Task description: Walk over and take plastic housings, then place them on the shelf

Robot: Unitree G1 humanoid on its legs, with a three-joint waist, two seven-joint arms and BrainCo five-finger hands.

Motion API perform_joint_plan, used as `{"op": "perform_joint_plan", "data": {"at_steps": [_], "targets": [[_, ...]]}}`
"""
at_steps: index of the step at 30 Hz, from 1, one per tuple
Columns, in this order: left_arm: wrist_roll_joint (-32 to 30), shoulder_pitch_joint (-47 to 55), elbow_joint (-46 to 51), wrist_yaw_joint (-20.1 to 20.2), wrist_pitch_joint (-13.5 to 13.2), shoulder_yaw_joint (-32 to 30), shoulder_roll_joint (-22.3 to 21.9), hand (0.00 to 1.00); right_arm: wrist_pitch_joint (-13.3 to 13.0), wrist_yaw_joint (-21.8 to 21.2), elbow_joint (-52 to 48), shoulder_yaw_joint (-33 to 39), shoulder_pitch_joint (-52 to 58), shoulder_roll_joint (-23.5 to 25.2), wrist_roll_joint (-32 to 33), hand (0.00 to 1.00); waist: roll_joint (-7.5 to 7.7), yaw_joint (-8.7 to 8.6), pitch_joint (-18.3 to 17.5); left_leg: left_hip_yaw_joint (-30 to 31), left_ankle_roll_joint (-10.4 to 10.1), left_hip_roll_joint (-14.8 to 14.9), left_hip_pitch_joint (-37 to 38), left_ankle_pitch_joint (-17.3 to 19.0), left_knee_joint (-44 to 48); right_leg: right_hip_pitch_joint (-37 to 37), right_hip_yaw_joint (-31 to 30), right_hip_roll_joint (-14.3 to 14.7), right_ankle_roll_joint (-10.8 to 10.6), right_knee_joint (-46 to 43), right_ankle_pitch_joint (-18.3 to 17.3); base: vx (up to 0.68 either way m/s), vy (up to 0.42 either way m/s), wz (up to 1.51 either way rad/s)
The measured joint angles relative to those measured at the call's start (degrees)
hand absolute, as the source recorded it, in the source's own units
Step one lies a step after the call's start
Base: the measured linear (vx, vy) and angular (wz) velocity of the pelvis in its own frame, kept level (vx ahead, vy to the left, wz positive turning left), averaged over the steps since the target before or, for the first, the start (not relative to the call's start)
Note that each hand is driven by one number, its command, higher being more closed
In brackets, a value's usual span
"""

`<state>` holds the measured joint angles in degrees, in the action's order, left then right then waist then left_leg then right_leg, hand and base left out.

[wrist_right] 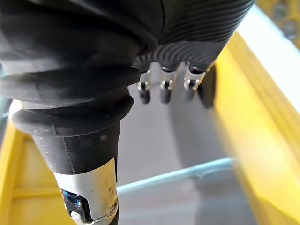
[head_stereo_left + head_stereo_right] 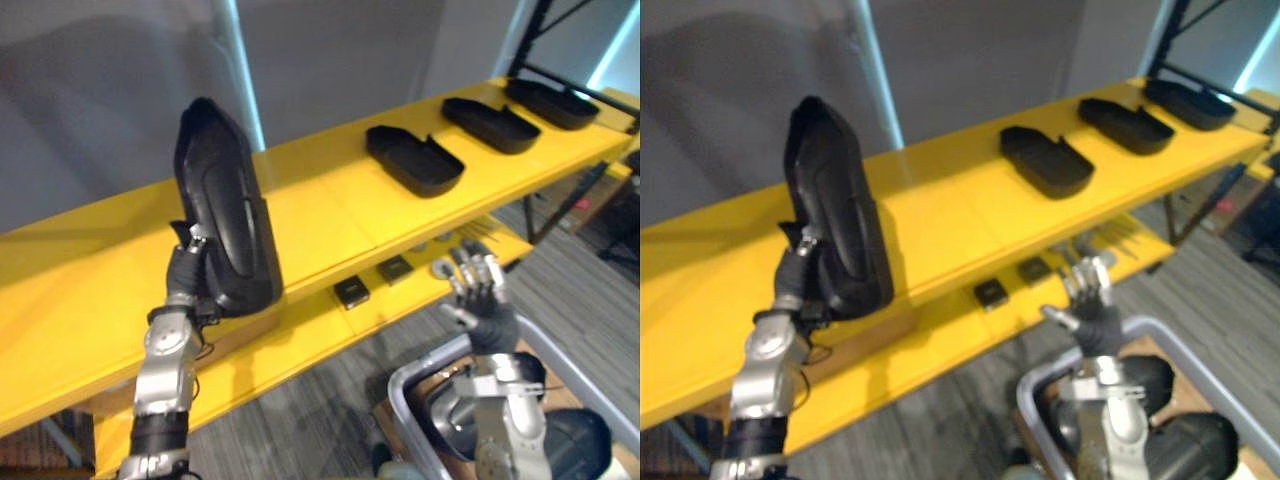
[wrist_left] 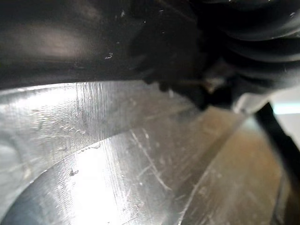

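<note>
My left hand (image 2: 187,272) is shut on the lower edge of a long black plastic housing (image 2: 226,205) and holds it upright over the yellow top shelf (image 2: 320,215). The housing's bottom end hangs just past the shelf's front edge. Three more black housings (image 2: 415,160) (image 2: 490,124) (image 2: 552,103) lie flat in a row along the shelf to the right. My right hand (image 2: 480,298) is open, its fingers (image 1: 164,89) straight and holding nothing, raised in front of the lower shelf above a grey bin (image 2: 408,385).
The grey bin at the lower right holds dark housings (image 2: 578,440). On the lower yellow shelf (image 2: 300,340) lie small black parts (image 2: 351,292) (image 2: 395,268) and a few metal pieces. A dark rack post (image 2: 535,25) stands at the far right.
</note>
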<state>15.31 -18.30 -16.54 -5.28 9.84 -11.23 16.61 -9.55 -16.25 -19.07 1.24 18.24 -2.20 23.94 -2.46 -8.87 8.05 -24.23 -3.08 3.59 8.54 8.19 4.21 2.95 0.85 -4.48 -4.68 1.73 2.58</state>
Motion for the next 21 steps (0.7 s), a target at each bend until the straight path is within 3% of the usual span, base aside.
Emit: {"op": "perform_joint_plan", "data": {"at_steps": [6, 9, 14, 21], "targets": [[6.67, -9.07, -13.38, -5.01, 3.53, -3.42, 3.96, 1.0, 3.4, -0.65, -0.11, -2.96, 4.97, -0.6, 4.25, 0.0, -1.01, -2.71, 0.09, -4.32, -0.02, 0.76, 1.38, -0.01, -0.79, -1.18, -3.92, 1.06, 0.37, -0.2, 0.49, -0.04, -0.027, -0.37], [8.82, -11.87, -16.78, -8.16, 6.61, -4.24, 4.86, 1.0, 3.63, -0.82, -0.28, -4.15, 6.57, -0.84, 5.1, 0.0, -1.57, -4.35, 0.05, -5.03, -0.14, 1.27, 1.43, -0.08, -0.81, -1.57, -4.51, 1.65, 0.5, -0.2, 0.59, -0.05, -0.064, -0.16], [9.76, -12.67, -21.32, -12.22, 10.54, -4.94, 3.81, 1.0, 3.86, 0.7, -2.38, -5.77, 9.13, -1.65, 7.73, 0.0, -2.65, -5.02, 0.35, -6.65, -0.67, 1.94, 1.36, -0.4, -1.25, -2.62, -5.85, 2.65, 0.96, -0.26, 0.97, -0.05, -0.061, -0.15], [11.62, -12.85, -23.01, -17.45, 10.3, -8.95, 2.68, 1.0, 5.47, 2.53, -2.57, -7.99, 10.16, -2.71, 10.07, 0.0, -4.52, -5.36, 1.34, -7.93, -0.95, 1.8, 1.07, -0.57, -1.68, -4.18, -6.72, 2.7, 0.94, -1.35, 0.9, -0.07, -0.025, -0.06]]}}
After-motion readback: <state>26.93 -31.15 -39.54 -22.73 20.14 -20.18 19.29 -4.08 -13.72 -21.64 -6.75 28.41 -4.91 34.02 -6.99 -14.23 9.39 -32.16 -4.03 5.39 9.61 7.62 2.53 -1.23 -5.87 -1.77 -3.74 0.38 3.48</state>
